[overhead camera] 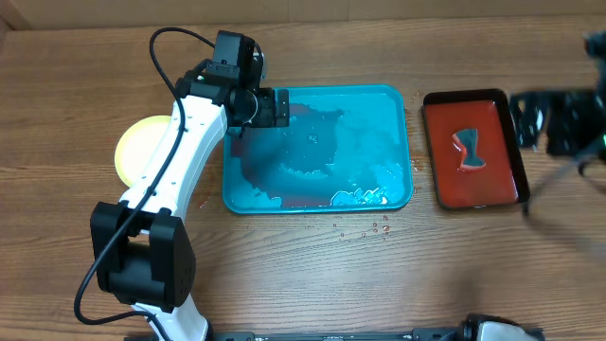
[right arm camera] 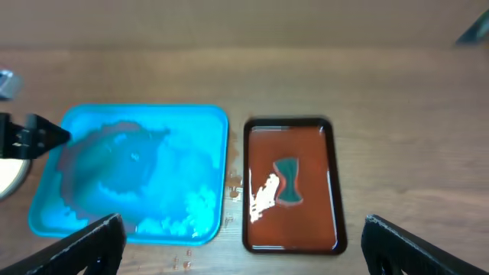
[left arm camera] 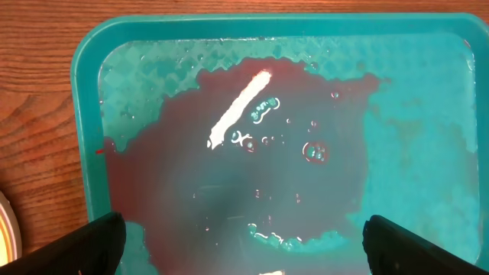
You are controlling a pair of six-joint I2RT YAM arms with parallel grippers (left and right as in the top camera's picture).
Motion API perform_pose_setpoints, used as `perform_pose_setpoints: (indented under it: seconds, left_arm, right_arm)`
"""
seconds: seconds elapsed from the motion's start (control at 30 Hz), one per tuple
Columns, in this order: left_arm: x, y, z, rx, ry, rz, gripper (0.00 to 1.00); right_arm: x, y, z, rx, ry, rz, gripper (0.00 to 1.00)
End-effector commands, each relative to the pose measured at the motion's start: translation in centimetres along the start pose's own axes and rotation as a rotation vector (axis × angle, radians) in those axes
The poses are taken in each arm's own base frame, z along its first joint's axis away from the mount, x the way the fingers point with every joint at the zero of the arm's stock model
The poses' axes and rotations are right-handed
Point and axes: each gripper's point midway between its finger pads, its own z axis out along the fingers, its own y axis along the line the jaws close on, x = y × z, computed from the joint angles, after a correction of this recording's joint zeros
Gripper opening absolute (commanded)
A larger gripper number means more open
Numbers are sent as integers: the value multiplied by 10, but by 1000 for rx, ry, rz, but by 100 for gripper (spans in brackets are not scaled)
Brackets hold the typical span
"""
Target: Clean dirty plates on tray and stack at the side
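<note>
The left gripper (left arm camera: 243,229) hangs with its jaws spread wide and nothing between them, low over the tray (left arm camera: 85,114) near its far left corner; under it is only a pool of reddish water, no plate. The plates (overhead camera: 137,150) lie on the desk (overhead camera: 303,275) just beyond the tray's left edge, to the left of this gripper and partly under its arm; they look stacked, though only the top yellow-green one shows, so I cannot tell how many are there. The left arm is far the nearer to them. The right gripper (right arm camera: 243,233) is likewise spread and empty, out past the red tray (right arm camera: 306,221) at the desk's right side; the sponge (right arm camera: 288,182) lies in that tray, its long axis along the tray's length. With no plates on the tray, the cleaning is probably done.
</note>
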Motion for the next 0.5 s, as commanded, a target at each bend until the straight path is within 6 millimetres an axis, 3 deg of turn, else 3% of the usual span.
perform_pose_setpoints:
  seconds: [0.0,0.1,0.2,0.3,0.47]
  left_arm:
    - [-2,-1,0,5,-3,12,100]
    - [-2,-1,0,5,-3,12,100]
    - [-2,-1,0,5,-3,12,100]
    - [-2,-1,0,5,-3,12,100]
    - [-2,-1,0,5,-3,12,100]
  right_arm:
    - [19,10,-33,11,-104,-11,100]
    - [49,14,-54,44,-267,8,100]
    - [77,16,-49,42,-368,37,100]
    - [108,16,-24,21,-401,78,100]
    - [157,26,46,-111,-309,152,100]
